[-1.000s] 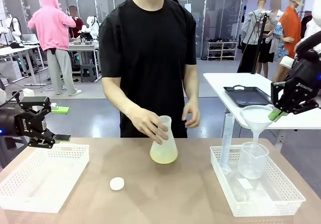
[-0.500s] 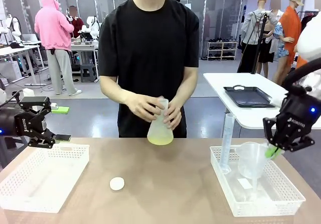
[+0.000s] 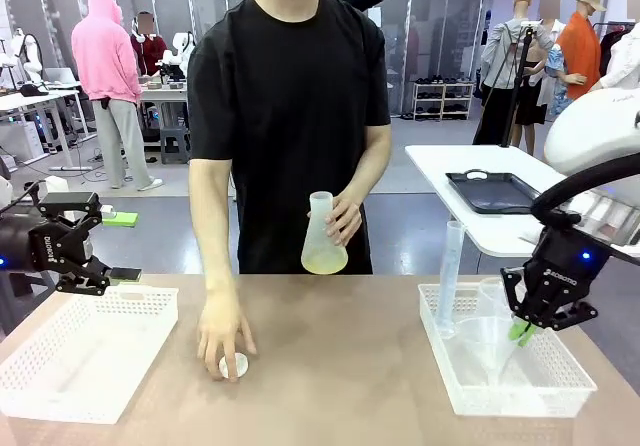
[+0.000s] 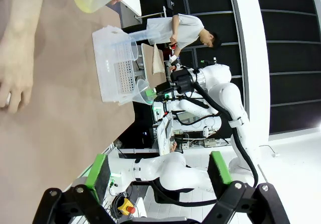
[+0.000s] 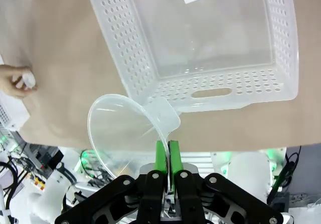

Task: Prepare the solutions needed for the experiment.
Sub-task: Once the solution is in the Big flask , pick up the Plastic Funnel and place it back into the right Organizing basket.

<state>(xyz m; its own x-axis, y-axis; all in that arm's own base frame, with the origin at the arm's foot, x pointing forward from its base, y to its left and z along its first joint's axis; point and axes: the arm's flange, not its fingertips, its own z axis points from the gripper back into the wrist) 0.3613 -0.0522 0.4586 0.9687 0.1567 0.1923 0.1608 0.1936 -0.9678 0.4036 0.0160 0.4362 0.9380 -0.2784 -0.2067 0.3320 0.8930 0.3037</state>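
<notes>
**Front view: funnel pinched over the basket, flask in the air**

The right gripper (image 5: 167, 152) has its green pads pressed together on the little tab of the funnel (image 5: 125, 128), and that funnel hangs tilted over the right basket (image 3: 560, 391) at 4 o'clock on the table (image 3: 350, 386). The left gripper (image 3: 112, 243) hovers at 9 o'clock, fingers spread wide with nothing between them, by the left basket (image 3: 60, 358). The yellow liquid (image 3: 324, 263) is a thin layer in the bottom of a flask (image 3: 322, 228), held up off the table at 12 o'clock by a person's hand (image 3: 347, 216). Their other hand (image 3: 222, 331) rests at 7 o'clock from the flask, fingertips on a white cap (image 3: 235, 367).
</notes>
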